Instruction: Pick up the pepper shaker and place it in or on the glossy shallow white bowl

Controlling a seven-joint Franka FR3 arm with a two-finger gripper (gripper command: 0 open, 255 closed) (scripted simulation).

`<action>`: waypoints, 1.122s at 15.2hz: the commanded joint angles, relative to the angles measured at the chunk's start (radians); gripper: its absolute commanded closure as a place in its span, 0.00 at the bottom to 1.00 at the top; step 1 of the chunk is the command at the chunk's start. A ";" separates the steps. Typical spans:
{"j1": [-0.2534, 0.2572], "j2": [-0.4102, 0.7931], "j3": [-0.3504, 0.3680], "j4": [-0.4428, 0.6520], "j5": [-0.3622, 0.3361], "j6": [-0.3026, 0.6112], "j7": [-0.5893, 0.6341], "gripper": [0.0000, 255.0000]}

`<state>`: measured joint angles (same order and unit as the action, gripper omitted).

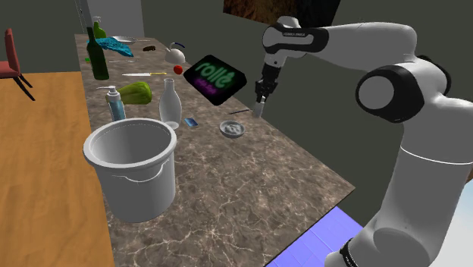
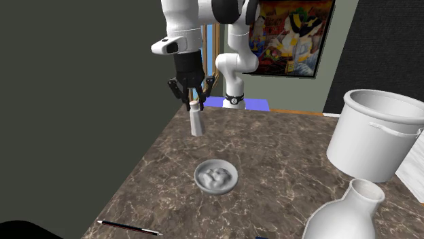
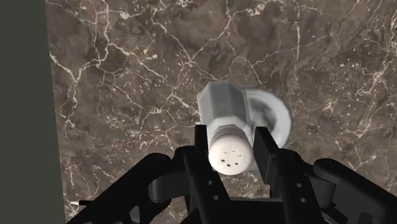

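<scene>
I am holding the pepper shaker [image 2: 197, 123] in the jaws, which are clamped on its neck just under the perforated cap, one finger on each side. It is hanging upright, base down, clear of the marbled desk [image 2: 285, 183]. The shallow white bowl [image 2: 216, 178] is sitting on the desk near it, on the side towards the second exterior view's camera. In the wrist view part of the bowl is peeking out from behind the shaker's base, so I am judging that I am not centred over it yet. The shaker is looking small, rigid and light, with faceted sides widening towards the base. I am expecting a smooth, slippery surface, so the narrow neck is the sensible place to grip. I am planning a gentle descent, since something this tall and narrow could tip on the bowl's uneven floor.
</scene>
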<state>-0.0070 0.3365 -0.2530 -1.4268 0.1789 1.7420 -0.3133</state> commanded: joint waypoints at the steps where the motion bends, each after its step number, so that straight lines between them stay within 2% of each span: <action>1: 0.014 0.055 0.013 0.095 0.008 -0.037 0.037 1.00; 4: 0.023 0.166 0.031 0.280 0.022 -0.107 0.086 1.00; 6: 0.024 0.262 0.043 0.444 0.033 -0.171 0.121 1.00; 7: 0.016 0.372 0.055 0.638 0.045 -0.251 0.155 1.00; 11: 0.031 0.331 0.052 0.512 0.039 -0.168 0.144 1.00; 17: 0.046 0.301 0.050 0.380 0.037 -0.067 0.131 1.00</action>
<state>0.0359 0.6387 -0.2037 -1.0312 0.2163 1.6598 -0.1824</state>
